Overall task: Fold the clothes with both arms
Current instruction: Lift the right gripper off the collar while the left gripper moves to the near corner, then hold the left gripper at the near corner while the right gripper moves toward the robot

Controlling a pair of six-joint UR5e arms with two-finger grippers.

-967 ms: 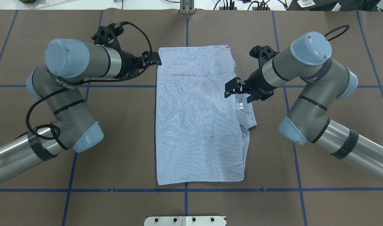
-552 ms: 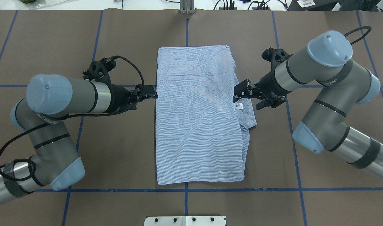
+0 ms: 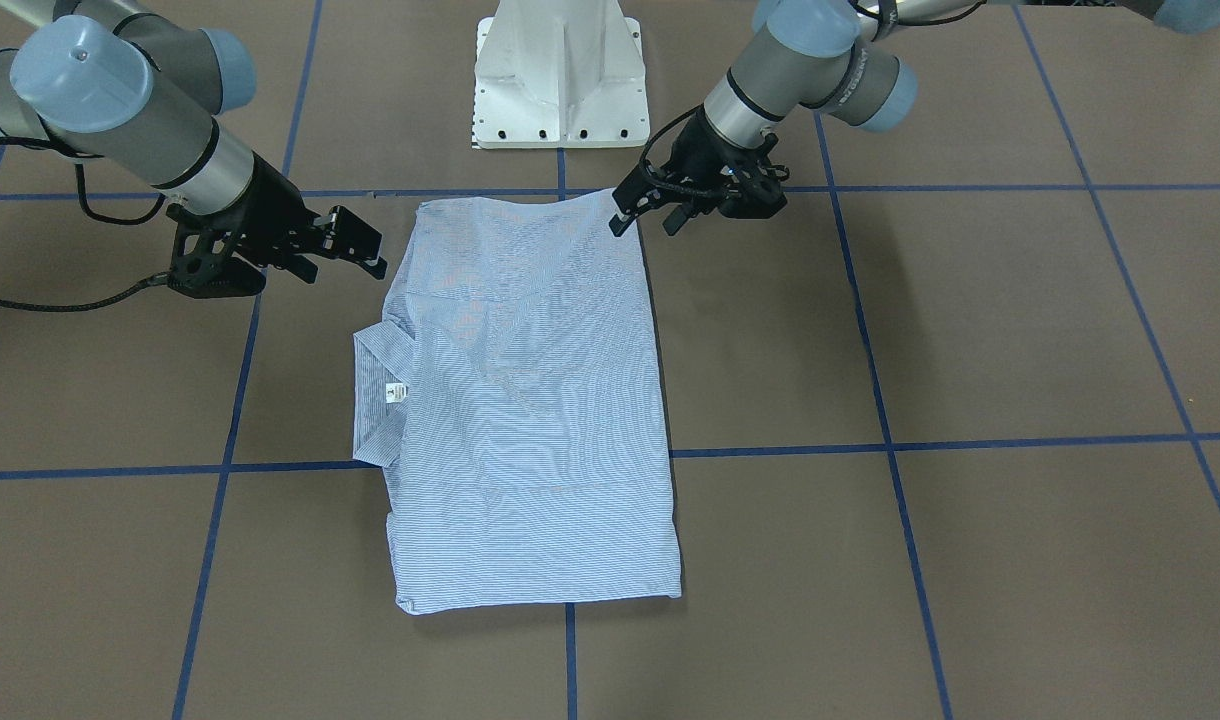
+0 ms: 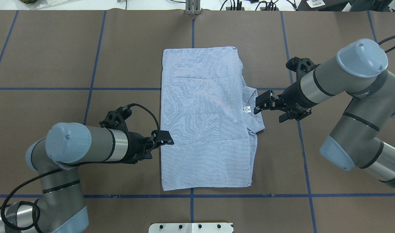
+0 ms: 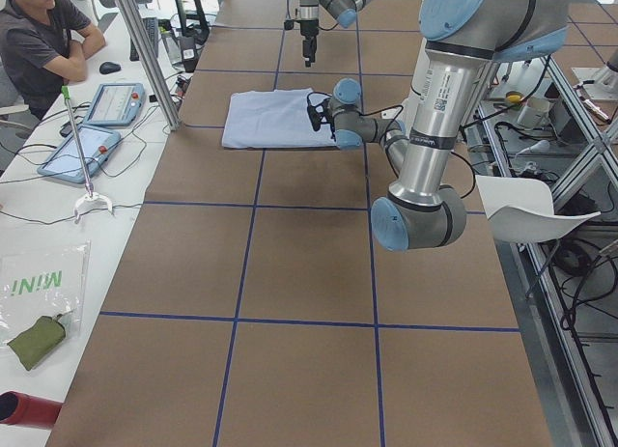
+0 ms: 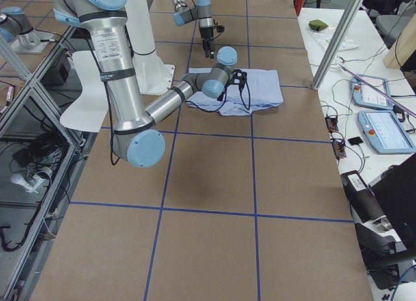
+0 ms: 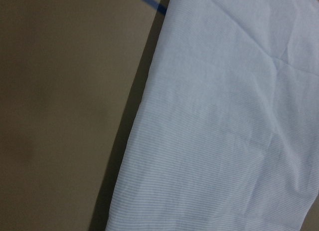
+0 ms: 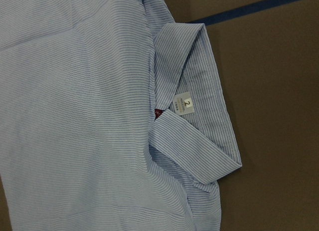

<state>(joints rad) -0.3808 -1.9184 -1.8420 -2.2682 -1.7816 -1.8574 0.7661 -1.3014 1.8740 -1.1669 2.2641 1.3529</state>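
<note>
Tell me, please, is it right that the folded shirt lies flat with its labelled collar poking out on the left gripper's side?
Not quite: the collar pokes out on the right gripper's side, not the left gripper's, as the overhead view shows; the folded shirt does lie flat.

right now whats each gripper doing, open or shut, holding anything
Left gripper: open, holding nothing, at the shirt's side edge.
Right gripper: open, holding nothing, beside the collar.
</note>
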